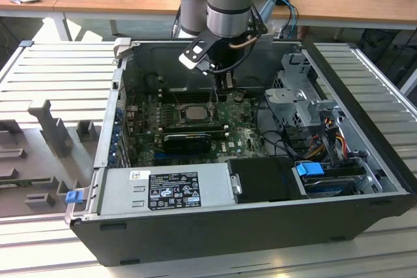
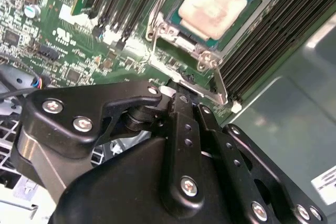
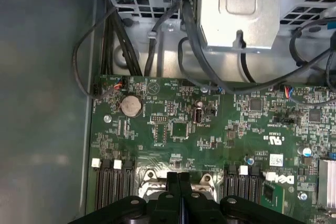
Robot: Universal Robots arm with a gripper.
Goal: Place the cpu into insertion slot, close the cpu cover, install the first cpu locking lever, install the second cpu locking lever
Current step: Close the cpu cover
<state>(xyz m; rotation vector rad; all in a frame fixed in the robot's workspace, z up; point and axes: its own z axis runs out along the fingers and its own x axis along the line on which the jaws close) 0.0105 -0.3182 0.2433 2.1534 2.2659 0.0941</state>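
Silver cpu (image 2: 212, 1) seated in slot (image 2: 206, 59) | claw (image 2: 181, 94) clenched at slot rim | we fear a slip gouging the board (image 3: 178, 129)

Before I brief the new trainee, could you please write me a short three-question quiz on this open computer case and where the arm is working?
1. True or false: the cpu lies in the insertion slot.
2. The gripper hangs over: A) the power supply, B) the motherboard, C) the drive cage.
3. In the first wrist view, what is the round silver part on the board near the case wall?
Key: 1 true; 2 B; 3 a coin cell battery.
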